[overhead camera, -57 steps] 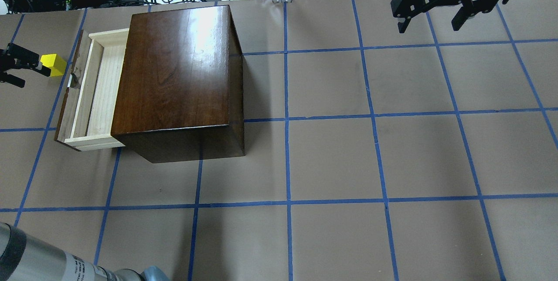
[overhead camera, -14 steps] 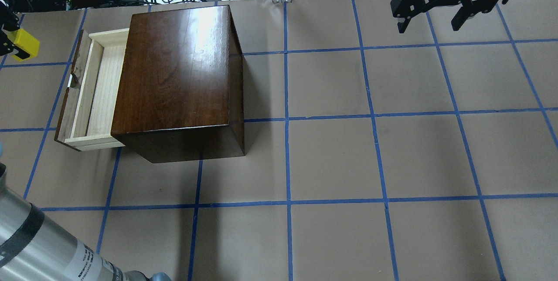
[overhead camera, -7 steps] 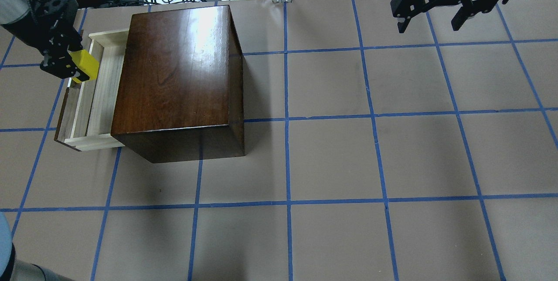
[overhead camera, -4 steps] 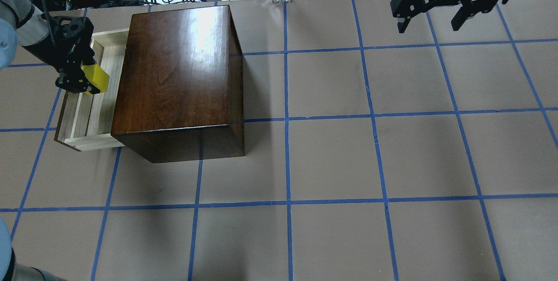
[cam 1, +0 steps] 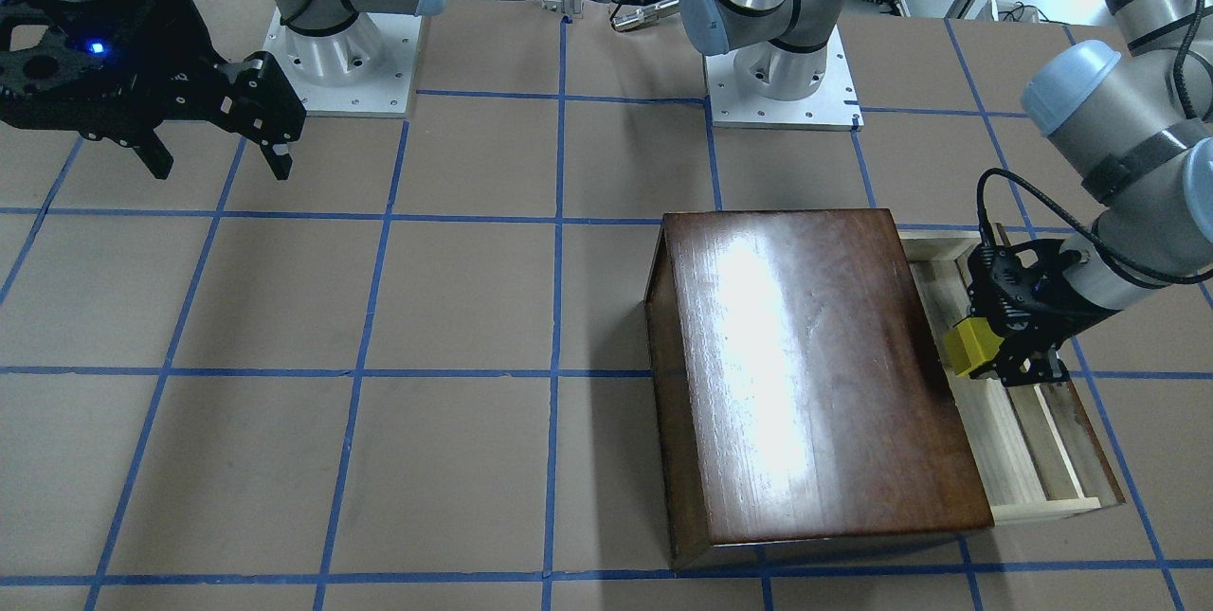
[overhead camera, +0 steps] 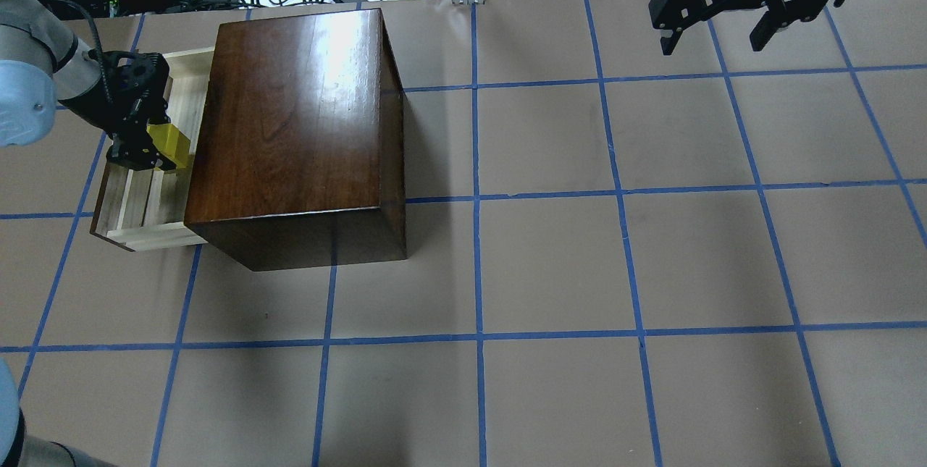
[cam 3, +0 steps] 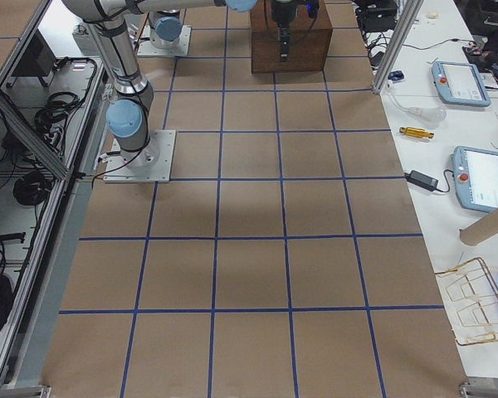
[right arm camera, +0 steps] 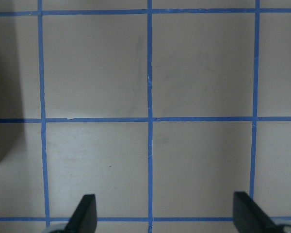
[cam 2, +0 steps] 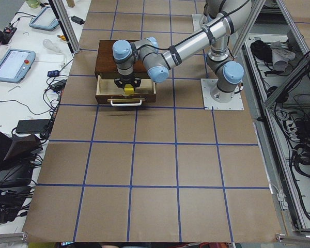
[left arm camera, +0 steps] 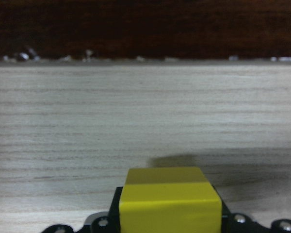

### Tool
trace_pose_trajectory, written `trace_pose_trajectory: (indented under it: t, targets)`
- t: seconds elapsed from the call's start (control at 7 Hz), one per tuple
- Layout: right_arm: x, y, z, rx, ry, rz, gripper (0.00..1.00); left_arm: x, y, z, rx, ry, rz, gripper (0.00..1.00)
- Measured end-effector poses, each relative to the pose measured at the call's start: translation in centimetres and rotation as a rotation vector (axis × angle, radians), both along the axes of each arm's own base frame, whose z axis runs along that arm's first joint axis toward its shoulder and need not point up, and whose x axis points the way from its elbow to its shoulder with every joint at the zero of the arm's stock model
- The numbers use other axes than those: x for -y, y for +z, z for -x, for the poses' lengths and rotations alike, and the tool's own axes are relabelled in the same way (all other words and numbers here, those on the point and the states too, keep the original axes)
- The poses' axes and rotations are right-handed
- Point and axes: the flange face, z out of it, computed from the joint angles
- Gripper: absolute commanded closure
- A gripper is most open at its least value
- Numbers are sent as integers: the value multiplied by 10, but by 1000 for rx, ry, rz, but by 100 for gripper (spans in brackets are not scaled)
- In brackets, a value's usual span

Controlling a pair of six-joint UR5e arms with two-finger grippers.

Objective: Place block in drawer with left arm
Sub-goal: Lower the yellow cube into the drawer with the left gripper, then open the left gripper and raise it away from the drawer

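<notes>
One glossy dark-brown wooden box (overhead camera: 290, 112) stands on the taped table (overhead camera: 550, 264) with its one drawer (cam 1: 1028, 459) pulled out. Over the drawer's pale wood floor, close beside the box's front, hangs the one yellow block (cam 1: 967, 347), casting a shadow on the boards; whether it touches them I cannot tell. Of the two grippers, the left gripper (cam 1: 986, 352) reaches down between the drawer's walls with its fingers clamped on the block's sides, while the right gripper (overhead camera: 713, 36) hovers well apart over bare table, fingers spread wide with nothing between them
</notes>
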Motion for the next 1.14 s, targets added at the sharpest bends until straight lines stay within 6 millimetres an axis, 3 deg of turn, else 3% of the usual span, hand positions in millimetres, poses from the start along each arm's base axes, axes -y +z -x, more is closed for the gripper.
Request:
trace_pose_trajectory:
  t: [0.14,0.29,0.86,1.14]
  targets:
    - [0,0,0,1,0,0,0,0,-1,0,-2,1,-1,100]
    - [0,0,0,1,0,0,0,0,-2,0,-4,1,-2,27]
    - [0,0,0,1,0,0,0,0,-5,0,-5,16,-9,21]
    - [0,0,0,0,-1,0,0,-2,20,4,12,52,5,22]
